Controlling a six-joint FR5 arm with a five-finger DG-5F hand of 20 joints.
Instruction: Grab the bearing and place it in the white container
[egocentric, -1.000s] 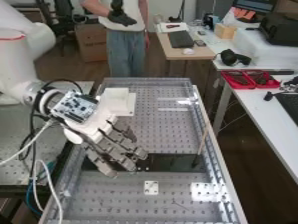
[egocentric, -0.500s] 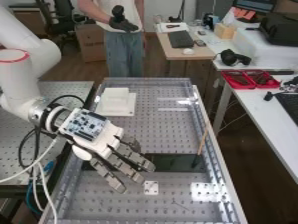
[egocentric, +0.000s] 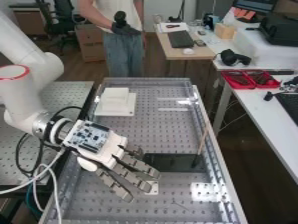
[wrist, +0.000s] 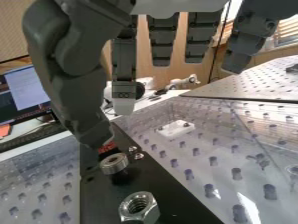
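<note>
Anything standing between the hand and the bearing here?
No obstacle is visible: the thumb tip of the hand hangs close by the bearing. The red-marked patch beside that tip is too small to identify. The hex nut stands on the bearing's other side, outside the gap.

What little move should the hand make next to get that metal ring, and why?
Probably ease the hand a little closer to the bearing: the thumb's tip looks near it, yet the fingers are open and hold nothing.
</note>
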